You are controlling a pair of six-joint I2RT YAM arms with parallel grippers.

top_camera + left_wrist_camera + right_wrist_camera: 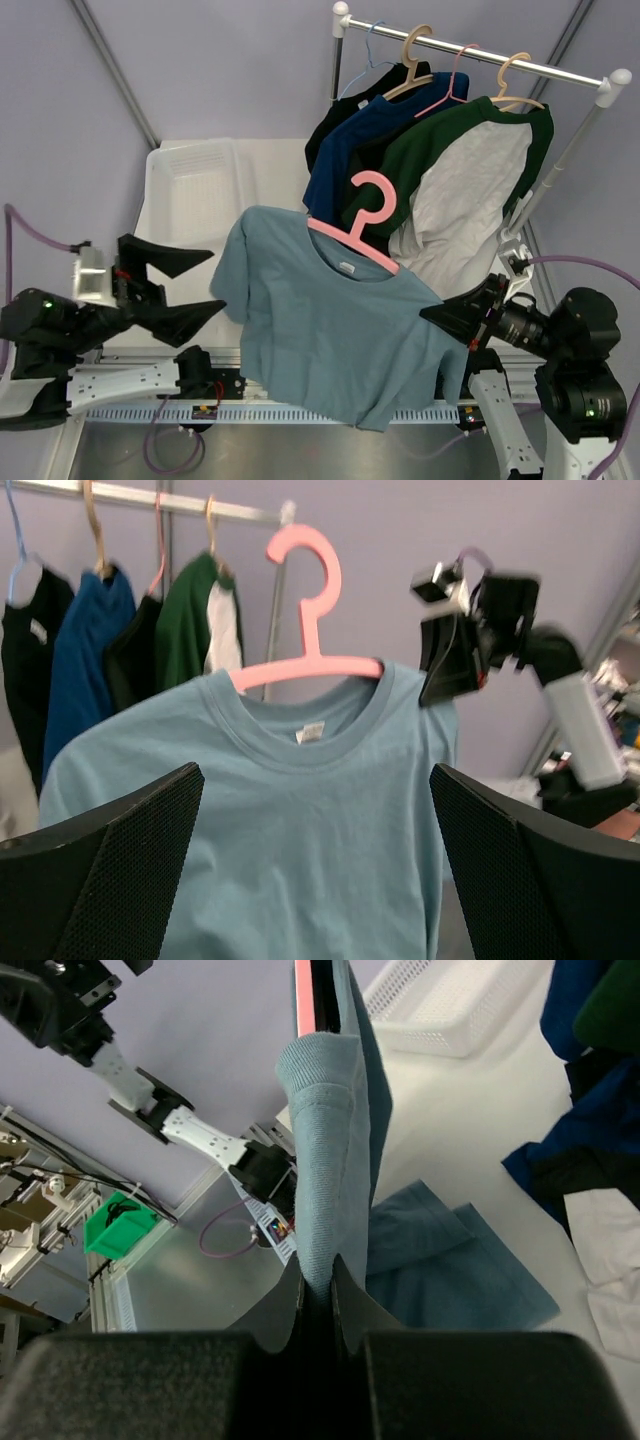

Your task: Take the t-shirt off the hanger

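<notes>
A light blue t-shirt [330,320] hangs on a pink hanger [365,215], held up in the air over the table's near half. My right gripper [432,312] is shut on the shirt's shoulder and sleeve edge [320,1140], where the pink hanger arm [303,990] runs inside the fabric. My left gripper [216,282] is open and empty, to the left of the shirt and facing its front [300,820]. The hanger hook [310,580] is free of the rail. The right gripper [450,665] also shows in the left wrist view.
A clothes rack [470,58] at the back right carries several hung shirts, among them a navy one [345,150] and a green and white one [470,185]. A white basket [195,185] sits at the back left.
</notes>
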